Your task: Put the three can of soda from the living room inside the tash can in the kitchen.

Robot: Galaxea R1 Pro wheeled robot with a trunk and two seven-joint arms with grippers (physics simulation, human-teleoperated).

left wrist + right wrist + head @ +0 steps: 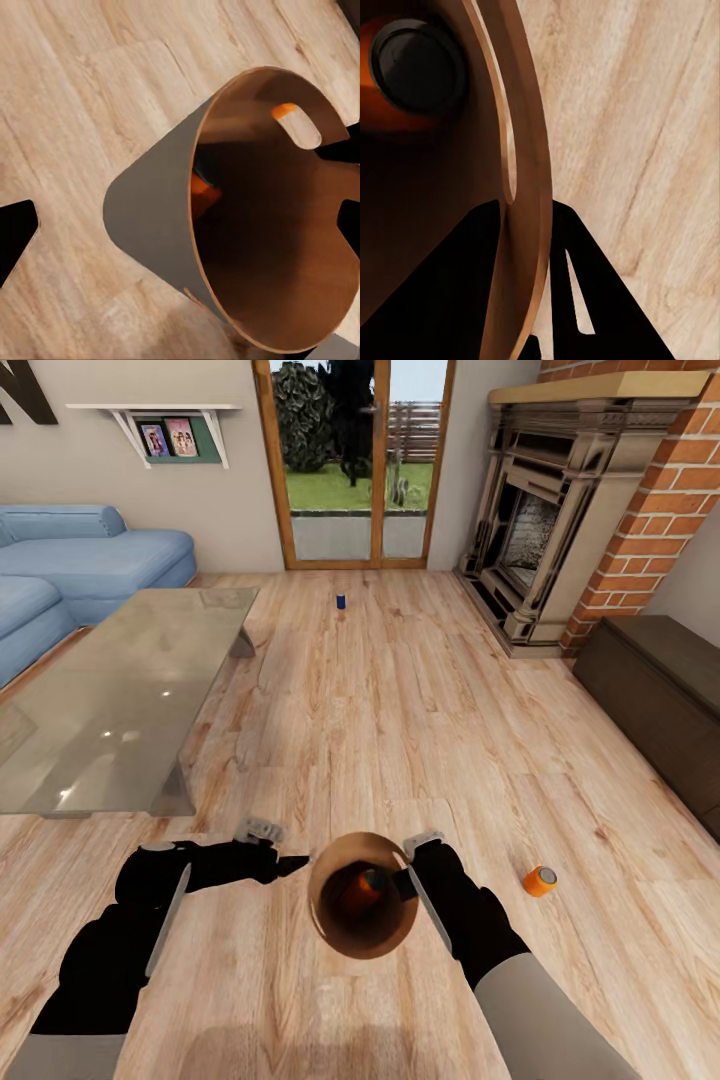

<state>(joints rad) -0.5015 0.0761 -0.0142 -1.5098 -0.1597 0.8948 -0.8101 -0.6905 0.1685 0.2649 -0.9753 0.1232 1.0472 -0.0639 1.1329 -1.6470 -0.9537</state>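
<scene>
The orange can (362,888) inside the trash can (340,930) shows just its top and a strip of its side — the rest sits in the basket's dark interior. The right gripper (408,880) has one finger inside the rim and one outside; in the right wrist view the fingers (607,300) are plain black shapes, so the pads on the wall (521,225) cannot be made out. The far blue can (341,601) is too small to read any marking. The sofa (90,560) and the glass coffee table (110,710) are cut off at the left edge — the dark cabinet (660,700) at the right. The left gripper (285,863) shows as a black silhouette, and its jaw is wide open.
</scene>
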